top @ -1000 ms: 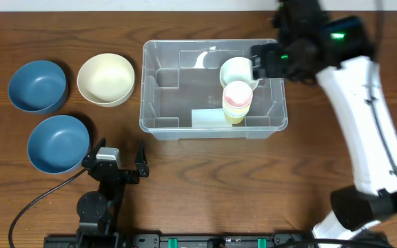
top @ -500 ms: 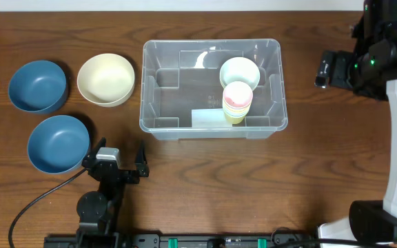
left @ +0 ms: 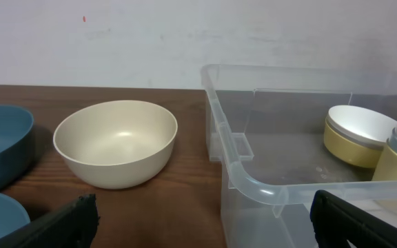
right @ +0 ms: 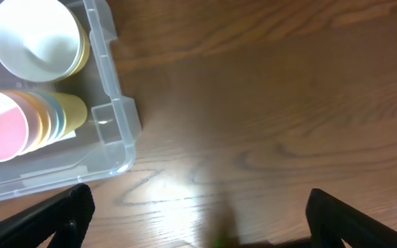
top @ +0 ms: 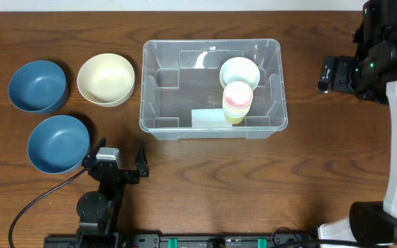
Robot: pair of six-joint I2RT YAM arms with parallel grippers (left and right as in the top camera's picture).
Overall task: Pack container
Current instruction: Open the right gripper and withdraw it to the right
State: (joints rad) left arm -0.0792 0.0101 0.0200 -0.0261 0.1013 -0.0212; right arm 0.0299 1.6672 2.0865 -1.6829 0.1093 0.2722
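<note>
Right claw (top: 328, 74) wide, empty, frame right, apart from container (top: 145, 89) rim. Left claw (top: 120, 157) wide, lower left, tabletop (top: 205, 179) strip between.

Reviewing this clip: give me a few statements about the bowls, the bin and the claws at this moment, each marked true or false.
1. The cream round bowl sits on the wooden table outside the clear plastic rectangular bin. True.
2. Three blue round bowls lie left of the bin. False: there are two, one farther back and one nearer the front.
3. A stack of pastel cups, pink one uppermost, is inside the bin. True.
4. The right claw holds a bowl above the bin. False: it is open and empty, off to the bin's right.
5. The left claw is shut on a cup. False: it is open and empty.
</note>
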